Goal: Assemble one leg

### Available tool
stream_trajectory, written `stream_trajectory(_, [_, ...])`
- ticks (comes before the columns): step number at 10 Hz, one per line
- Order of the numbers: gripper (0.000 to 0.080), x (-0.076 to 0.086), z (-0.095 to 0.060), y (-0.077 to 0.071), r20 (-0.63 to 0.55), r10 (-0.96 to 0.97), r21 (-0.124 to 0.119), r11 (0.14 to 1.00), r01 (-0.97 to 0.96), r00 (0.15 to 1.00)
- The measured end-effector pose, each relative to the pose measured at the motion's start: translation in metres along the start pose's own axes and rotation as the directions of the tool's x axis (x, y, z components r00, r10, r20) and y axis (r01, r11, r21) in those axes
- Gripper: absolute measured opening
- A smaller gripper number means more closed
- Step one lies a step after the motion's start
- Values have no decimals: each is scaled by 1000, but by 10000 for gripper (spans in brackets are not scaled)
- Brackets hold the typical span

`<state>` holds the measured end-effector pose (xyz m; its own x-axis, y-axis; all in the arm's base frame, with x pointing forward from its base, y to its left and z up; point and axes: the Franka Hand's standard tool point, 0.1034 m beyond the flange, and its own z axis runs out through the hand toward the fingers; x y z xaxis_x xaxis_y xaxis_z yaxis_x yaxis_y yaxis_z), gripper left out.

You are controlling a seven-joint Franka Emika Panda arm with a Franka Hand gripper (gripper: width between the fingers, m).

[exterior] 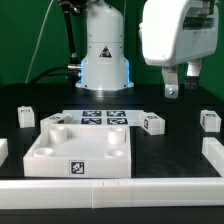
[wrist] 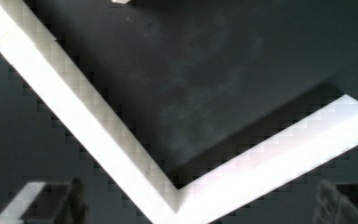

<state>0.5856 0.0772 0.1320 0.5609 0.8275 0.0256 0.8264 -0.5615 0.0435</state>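
Note:
The white square top (exterior: 80,150) with round corner sockets lies at the front of the exterior view's left, a tag on its near side. Several small white tagged legs stand on the black table: one at the far left (exterior: 25,117), one behind the top (exterior: 55,120), one right of the marker board (exterior: 152,123), one at the far right (exterior: 208,120). My gripper (exterior: 181,84) hangs high above the table's front right, open and empty, well above the legs. In the wrist view the gripper (wrist: 194,205) shows dark fingers (wrist: 43,200) wide apart with nothing between them. No leg shows there.
The marker board (exterior: 103,118) lies in front of the robot base (exterior: 103,60). White rails border the table at the front (exterior: 110,190) and the exterior view's right (exterior: 213,152). In the wrist view a rail corner (wrist: 176,170) lies on the black table below the gripper.

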Motion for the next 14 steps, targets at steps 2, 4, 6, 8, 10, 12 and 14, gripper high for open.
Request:
stream_trajectory(2, [650,0,0,0,0,-3,-1,1000,3,1000])
stream_trajectory(4, [650,0,0,0,-1,-2,0,1000,2,1000])
stream_trajectory(6, [650,0,0,0,-1,-2,0,1000,2,1000])
stream_trajectory(8, [650,0,0,0,-1,-1,0,1000,1,1000])
stream_trajectory(10, [650,0,0,0,-1,-1,0,1000,1,1000])
stream_trajectory(12, [650,-1,1,-1,1,-6,1,1000,6,1000])
stream_trajectory(14, [650,-22,19,-18,0,-156,8,988,156,988])
